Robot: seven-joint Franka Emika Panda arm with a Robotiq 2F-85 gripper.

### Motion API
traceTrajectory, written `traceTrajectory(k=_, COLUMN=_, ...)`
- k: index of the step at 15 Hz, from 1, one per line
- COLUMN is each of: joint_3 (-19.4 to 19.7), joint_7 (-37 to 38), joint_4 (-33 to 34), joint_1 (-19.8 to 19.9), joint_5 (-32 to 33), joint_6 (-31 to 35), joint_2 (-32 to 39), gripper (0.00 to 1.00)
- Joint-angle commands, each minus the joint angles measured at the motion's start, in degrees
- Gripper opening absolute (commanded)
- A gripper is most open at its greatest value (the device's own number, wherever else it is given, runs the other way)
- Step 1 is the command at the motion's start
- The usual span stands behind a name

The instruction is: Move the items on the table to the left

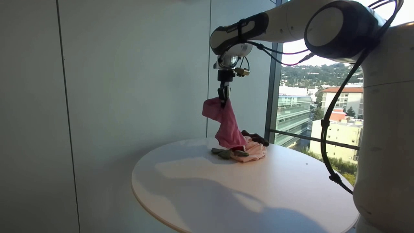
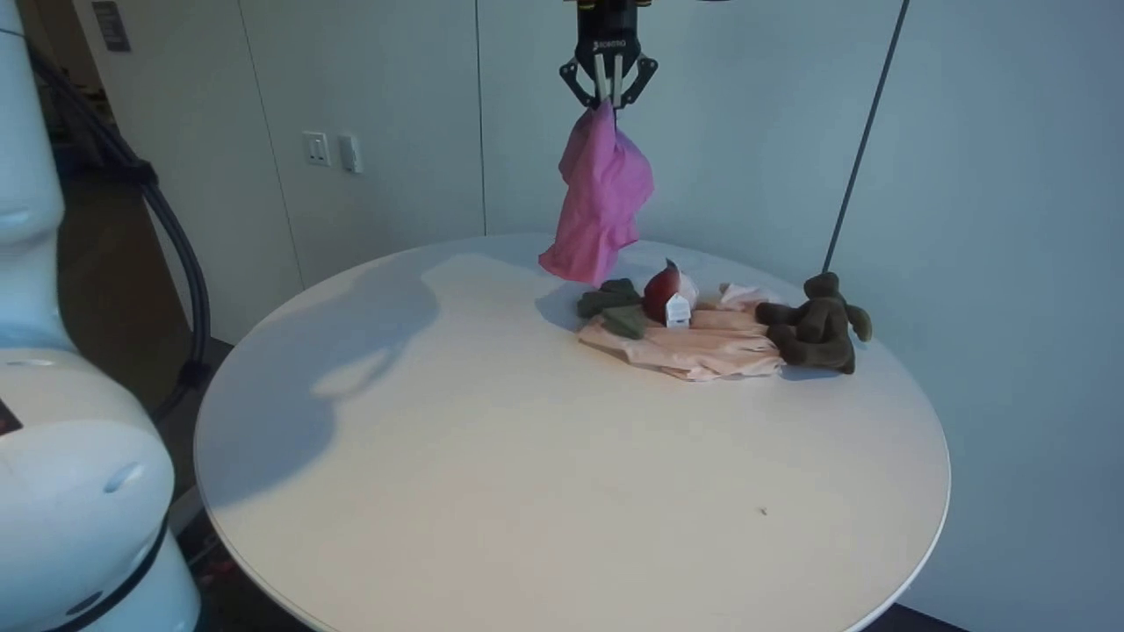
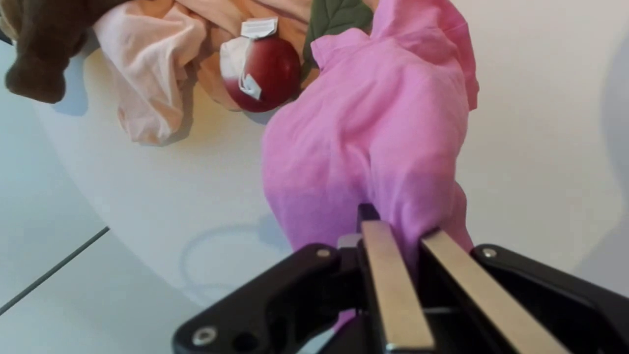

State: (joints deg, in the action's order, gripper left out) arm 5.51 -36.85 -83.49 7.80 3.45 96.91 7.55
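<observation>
Presumably, the carrying step is happening over the round white table (image 2: 527, 456): near the peach-pink cloth (image 2: 702, 351), the magenta-pink cloth (image 2: 604, 189) is hanging from the gripper (image 2: 611, 105), its jaws pinching the upper end. The next move is likely needing leftward travel, then release. The magenta-pink cloth's long axis is running near-vertical, loose end pointing down.

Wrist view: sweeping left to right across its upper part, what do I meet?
Brown plush toy, crumpled peach-pink cloth, shiny round red-and-white object with white tags, green leaf-shaped fabric piece, magenta-pink cloth held in the gripper.
</observation>
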Motion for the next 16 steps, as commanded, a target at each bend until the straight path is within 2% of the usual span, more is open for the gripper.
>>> traceTrajectory(k=1, joint_3=-1.0, joint_7=-5.2, joint_4=5.2, joint_1=0.6, joint_5=-4.3, joint_6=-10.1, joint_2=4.1, gripper=0.03)
traceTrajectory(k=5, joint_3=-2.6, joint_7=-11.9, joint_4=6.1, joint_1=0.4, joint_5=-7.7, joint_6=-19.8, joint_2=5.3, gripper=0.03)
traceTrajectory(k=7, joint_3=-3.5, joint_7=-16.3, joint_4=5.0, joint_1=0.1, joint_5=-8.3, joint_6=-22.6, joint_2=4.4, gripper=0.03)
traceTrajectory(k=11, joint_3=-5.6, joint_7=-21.1, joint_4=2.3, joint_1=-2.8, joint_5=-3.5, joint_6=-16.4, joint_2=3.2, gripper=0.03)
traceTrajectory(k=16, joint_3=-7.8, joint_7=-22.4, joint_4=2.6, joint_1=-5.2, joint_5=-4.7, joint_6=-17.5, joint_2=6.0, gripper=0.03)
